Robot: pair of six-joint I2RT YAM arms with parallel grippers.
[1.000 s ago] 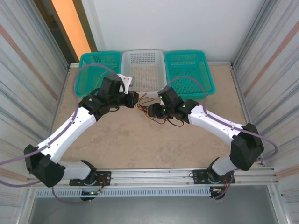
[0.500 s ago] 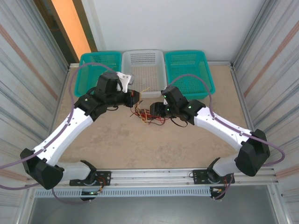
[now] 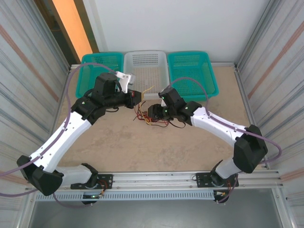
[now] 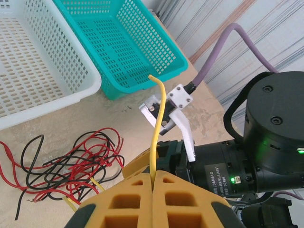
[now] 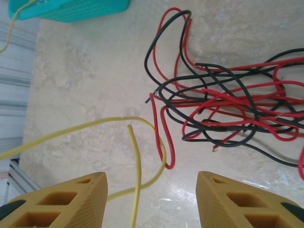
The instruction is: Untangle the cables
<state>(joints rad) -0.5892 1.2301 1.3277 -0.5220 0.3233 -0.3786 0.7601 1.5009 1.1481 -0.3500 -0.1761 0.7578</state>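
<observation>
Left gripper (image 4: 153, 176): jaws pinched the yellow cable (image 4: 159, 118).
Right gripper (image 5: 151, 187): jaws stood spread, empty.
Cables (image 3: 151, 116): lay on the bench (image 3: 190, 142), just before the white basket (image 3: 146, 71).
Progress: yellow looked partly freed; red and black remained knotted (most work left).

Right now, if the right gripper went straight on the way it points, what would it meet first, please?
The right gripper would probably meet the yellow cable looping between its open jaws, then the table; depth is unclear.

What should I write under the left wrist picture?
Left gripper shut on a yellow cable, with red and black cables tangled on the table below.
</observation>
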